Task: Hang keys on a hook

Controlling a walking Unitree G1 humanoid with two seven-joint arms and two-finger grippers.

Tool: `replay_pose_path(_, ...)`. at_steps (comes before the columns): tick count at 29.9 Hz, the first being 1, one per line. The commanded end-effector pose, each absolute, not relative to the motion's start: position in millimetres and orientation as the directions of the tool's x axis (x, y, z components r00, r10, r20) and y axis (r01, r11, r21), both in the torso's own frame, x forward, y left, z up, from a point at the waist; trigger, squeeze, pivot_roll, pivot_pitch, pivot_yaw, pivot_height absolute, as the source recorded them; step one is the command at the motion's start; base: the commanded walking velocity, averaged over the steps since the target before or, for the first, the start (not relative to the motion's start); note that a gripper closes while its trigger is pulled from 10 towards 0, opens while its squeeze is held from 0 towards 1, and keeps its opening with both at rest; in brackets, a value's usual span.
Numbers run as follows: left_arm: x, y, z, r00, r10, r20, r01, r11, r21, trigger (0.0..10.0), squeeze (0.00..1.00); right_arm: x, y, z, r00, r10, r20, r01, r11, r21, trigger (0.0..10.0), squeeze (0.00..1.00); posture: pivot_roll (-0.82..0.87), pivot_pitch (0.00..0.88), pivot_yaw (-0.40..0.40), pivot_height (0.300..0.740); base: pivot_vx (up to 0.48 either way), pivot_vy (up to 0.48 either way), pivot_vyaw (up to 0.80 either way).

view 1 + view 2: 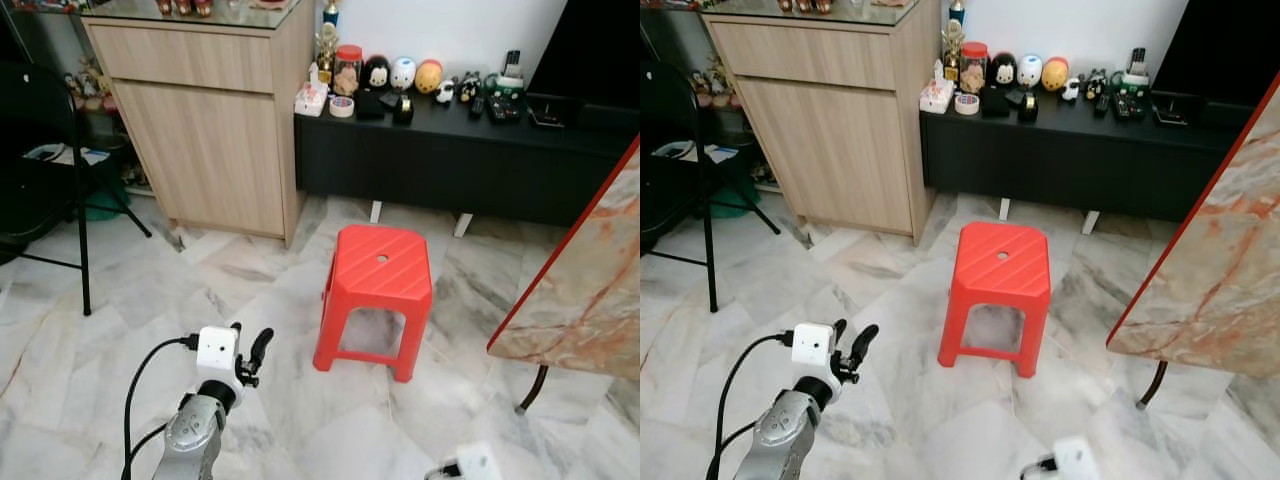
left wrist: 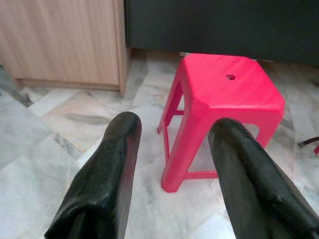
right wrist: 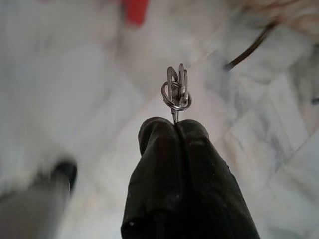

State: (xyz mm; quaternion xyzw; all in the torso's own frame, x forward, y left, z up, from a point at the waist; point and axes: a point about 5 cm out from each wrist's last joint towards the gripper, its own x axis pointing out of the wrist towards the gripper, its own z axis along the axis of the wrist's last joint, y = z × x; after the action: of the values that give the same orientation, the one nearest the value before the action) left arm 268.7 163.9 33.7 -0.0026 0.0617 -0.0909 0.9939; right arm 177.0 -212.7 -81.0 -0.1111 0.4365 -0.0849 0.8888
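Already the right gripper [image 3: 175, 130] pinches the keys [image 3: 176, 93] upright above its closed fingertips, low beside the red stool [image 1: 378, 290], the left gripper [image 2: 172, 144] gapes empty toward that stool, and no hook can be picked out.

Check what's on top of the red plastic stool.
Nothing lies on the red plastic stool; its ribbed seat shows one small round hole. Marble floor shows between its legs; directly beneath the seat is hidden.
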Motion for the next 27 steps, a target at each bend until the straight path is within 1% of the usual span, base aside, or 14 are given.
replay_pose_path(1, 266, 166, 32, 0.974, -0.181, -0.138, 0.181, 0.983, -0.011, 10.0, 0.0, 159, -211, -92, 0.488, -0.225, -0.843, 0.063, 0.973, -0.223, 10.0, 0.0, 0.02, 0.075, -0.056, 0.74, 0.0, 0.0, 0.0)
replay_pose_path(4, 266, 165, 32, 0.973, -0.183, -0.138, 0.184, 0.983, -0.01, 10.0, 0.0, 126, -196, -107, 0.323, -0.121, -0.939, -0.027, 0.99, -0.137, 10.0, 0.0, 0.03, 0.078, -0.058, 0.74, 0.0, 0.0, 0.0)
replay_pose_path(6, 266, 166, 32, 0.974, -0.182, -0.137, 0.183, 0.983, -0.01, 10.0, 0.0, 120, -195, -109, 0.307, -0.132, -0.943, -0.026, 0.989, -0.147, 10.0, 0.0, 0.03, 0.079, -0.055, 0.74, 0.0, 0.0, 0.0)
replay_pose_path(9, 266, 166, 32, 0.973, -0.184, -0.139, 0.185, 0.983, -0.008, 10.0, 0.0, 104, -196, -113, 0.25, -0.163, -0.955, 0.063, 0.986, -0.152, 10.0, 0.0, 0.02, 0.081, -0.05, 0.74, 0.0, 0.0, 0.0)
replay_pose_path(12, 267, 166, 32, 0.972, -0.187, -0.139, 0.188, 0.982, -0.008, 10.0, 0.0, 103, -195, -114, 0.254, -0.164, -0.953, 0.057, 0.986, -0.154, 10.0, 0.0, 0.02, 0.081, -0.046, 0.74, 0.0, 0.0, 0.0)
replay_pose_path(13, 267, 165, 32, 0.972, -0.189, -0.138, 0.19, 0.982, -0.008, 10.0, 0.0, 113, -196, -111, 0.318, -0.191, -0.929, 0.074, 0.982, -0.176, 10.0, 0.0, 0.02, 0.081, -0.046, 0.74, 0.0, 0.0, 0.0)
replay_pose_path(14, 268, 166, 33, 0.973, -0.188, -0.136, 0.189, 0.982, -0.007, 10.0, 0.0, 137, -202, -101, 0.458, -0.235, -0.857, 0.136, 0.972, -0.193, 10.0, 0.0, 0.02, 0.08, -0.048, 0.74, 0.0, 0.0, 0.0)
replay_pose_path(15, 268, 166, 33, 0.973, -0.188, -0.136, 0.189, 0.982, -0.007, 10.0, 0.0, 137, -202, -101, 0.458, -0.235, -0.857, 0.136, 0.972, -0.193, 10.0, 0.0, 0.02, 0.08, -0.048, 0.74, 0.0, 0.0, 0.0)
replay_pose_path(17, 268, 167, 33, 0.973, -0.185, -0.136, 0.186, 0.983, -0.006, 10.0, 0.0, 164, -209, -87, 0.577, -0.276, -0.769, 0.231, 0.958, -0.171, 10.0, 0.0, 0.02, 0.079, -0.046, 0.74, 0.0, 0.0, 0.0)
replay_pose_path(18, 268, 167, 33, 0.973, -0.185, -0.136, 0.186, 0.983, -0.006, 10.0, 0.0, 164, -209, -87, 0.577, -0.276, -0.769, 0.231, 0.958, -0.171, 10.0, 0.0, 0.02, 0.079, -0.046, 0.74, 0.0, 0.0, 0.0)
replay_pose_path(20, 267, 167, 33, 0.973, -0.185, -0.138, 0.186, 0.982, -0.005, 10.0, 0.0, 163, -208, -89, 0.542, -0.268, -0.797, 0.224, 0.96, -0.17, 10.0, 0.0, 0.02, 0.075, -0.045, 0.74, 0.0, 0.0, 0.0)
replay_pose_path(21, 267, 166, 32, 0.973, -0.187, -0.139, 0.188, 0.982, -0.006, 10.0, 0.0, 150, -205, -96, 0.459, -0.254, -0.851, 0.191, 0.964, -0.185, 10.0, 0.0, 0.02, 0.075, -0.045, 0.74, 0.0, 0.0, 0.0)
replay_pose_path(22, 267, 165, 32, 0.972, -0.189, -0.14, 0.19, 0.982, -0.007, 10.0, 0.0, 131, -201, -105, 0.339, -0.229, -0.913, 0.127, 0.972, -0.197, 10.0, 0.0, 0.02, 0.072, -0.048, 0.74, 0.0, 0.0, 0.0)
replay_pose_path(27, 268, 165, 33, 0.973, -0.189, -0.136, 0.19, 0.982, -0.008, 10.0, 0.0, 109, -185, -113, 0.245, -0.13, -0.961, 0.055, 0.991, -0.12, 10.0, 0.0, 0.02, 0.074, -0.049, 0.74, 0.0, 0.0, 0.0)
